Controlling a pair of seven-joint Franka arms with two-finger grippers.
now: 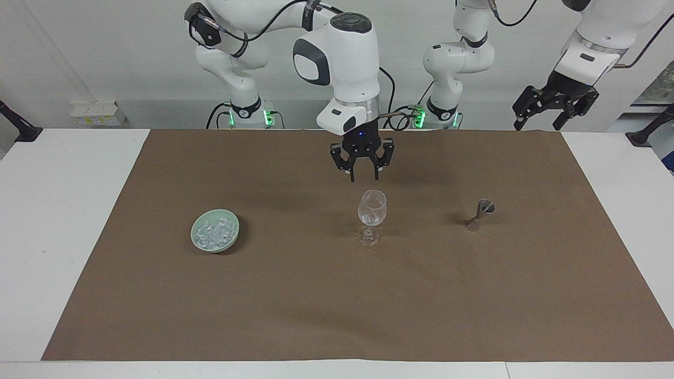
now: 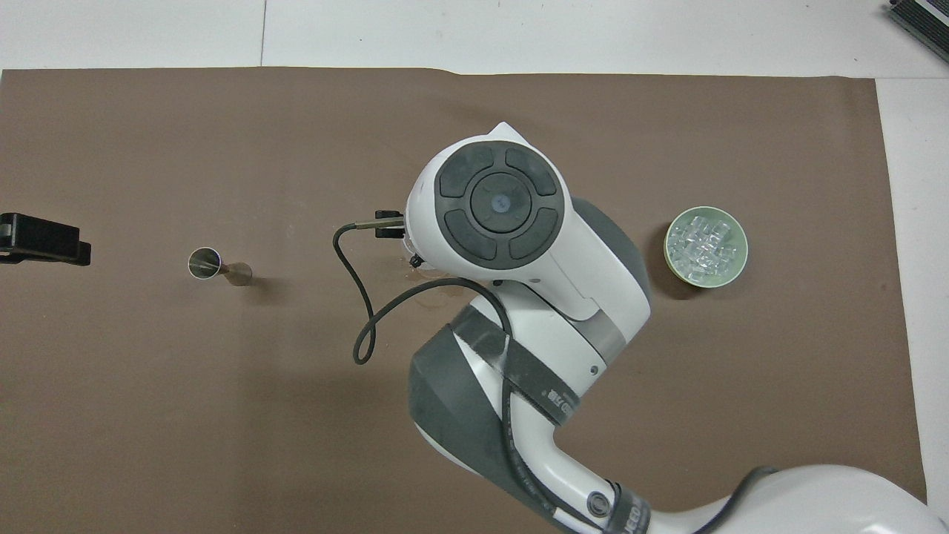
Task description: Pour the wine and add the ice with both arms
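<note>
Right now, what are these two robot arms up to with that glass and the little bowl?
Nothing is being held at this moment. The right gripper hangs open in the air above the stemmed glass, which stands upright mid-mat with what looks like a piece of ice at its bottom. More ice fills the green bowl toward the right arm's end of the table. A small metal jigger stands toward the left arm's end. The left gripper waits, open, raised at that end.
</note>
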